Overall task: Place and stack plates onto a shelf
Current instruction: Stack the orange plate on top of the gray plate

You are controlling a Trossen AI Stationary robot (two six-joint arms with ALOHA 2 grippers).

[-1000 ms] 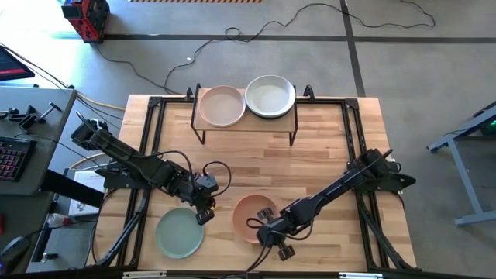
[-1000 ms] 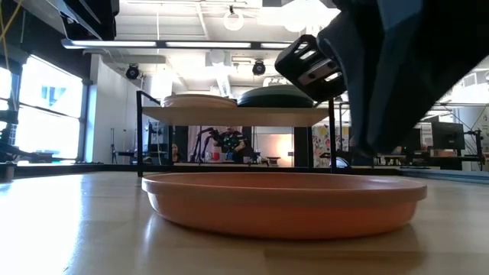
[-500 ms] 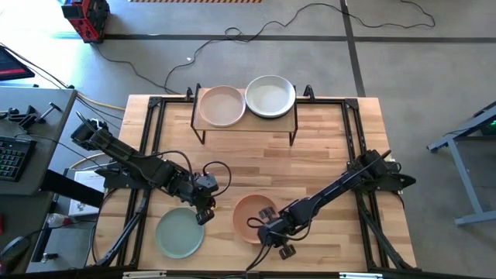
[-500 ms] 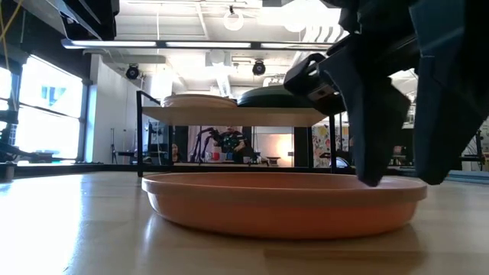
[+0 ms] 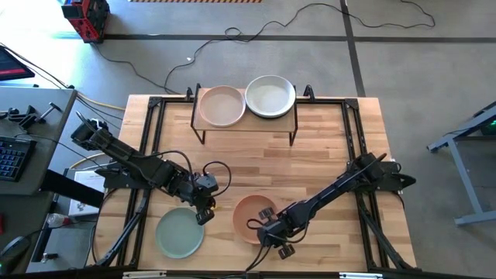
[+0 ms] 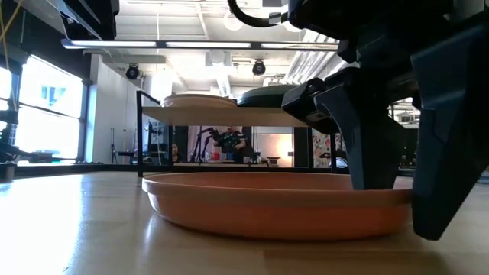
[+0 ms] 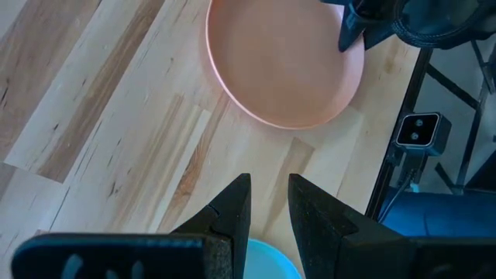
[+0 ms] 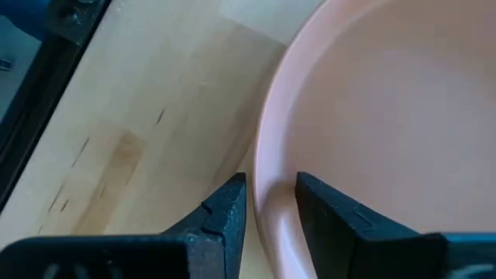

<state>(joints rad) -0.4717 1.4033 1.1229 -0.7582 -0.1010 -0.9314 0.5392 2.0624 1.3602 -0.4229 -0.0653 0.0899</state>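
While straddling smooth round terracotta plate (image 8: 372, 116) rim, right end effector (image 8: 271, 203) open; left end effector (image 7: 268, 203) open.

- The shelf (image 5: 246, 122) stands at the far middle of the table (image 5: 325, 167).
- Two plates sit side by side on the shelf: one on its left half (image 5: 222, 105), one on its right half (image 5: 270, 96), their rims touching.
- A third plate (image 5: 249, 216) lies on the table near the front edge, about centre, well apart from the shelf.
- A fourth plate (image 5: 179, 233) lies to its left, near the front edge.
- The right gripper (image 5: 267, 229) is at the third plate's front right rim, one finger inside the rim, one outside.
- The left gripper (image 5: 204, 215) hangs between the two front plates, well above the fourth plate's far right rim.
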